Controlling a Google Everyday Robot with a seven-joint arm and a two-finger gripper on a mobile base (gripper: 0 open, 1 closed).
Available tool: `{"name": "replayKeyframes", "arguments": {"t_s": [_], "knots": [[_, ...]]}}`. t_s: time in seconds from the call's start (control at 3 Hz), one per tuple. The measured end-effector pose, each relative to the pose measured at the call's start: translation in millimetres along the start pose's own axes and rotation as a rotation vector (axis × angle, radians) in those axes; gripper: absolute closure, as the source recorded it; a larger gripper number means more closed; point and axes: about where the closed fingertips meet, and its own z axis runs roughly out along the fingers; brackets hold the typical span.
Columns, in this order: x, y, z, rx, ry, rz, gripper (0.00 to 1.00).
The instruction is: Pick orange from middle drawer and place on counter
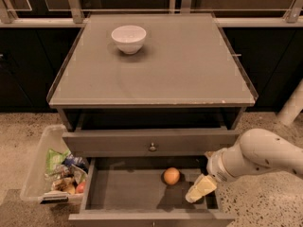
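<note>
The orange (171,176) lies on the dark floor of the open middle drawer (128,190), right of its centre. My gripper (200,189) comes in from the right on a white arm and hangs over the drawer's right part, a little right of and nearer than the orange, not touching it. The counter (180,65) is the wide grey cabinet top above.
A white bowl (128,38) stands at the back left of the counter. A partly open drawer with a small knob (152,147) sits above the open drawer. A clear bin (45,167) with packets and a small red round item stands on the floor at the left.
</note>
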Motion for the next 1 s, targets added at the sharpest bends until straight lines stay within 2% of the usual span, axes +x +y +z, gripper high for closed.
{"name": "replayKeyframes", "arguments": {"t_s": [0.33, 1.0], "knots": [[0.1, 0.1, 0.2, 0.0, 0.0, 0.0, 0.0], [14.3, -29.4, 55.7, 0.042, -0.06, 0.089, 0.0]]}}
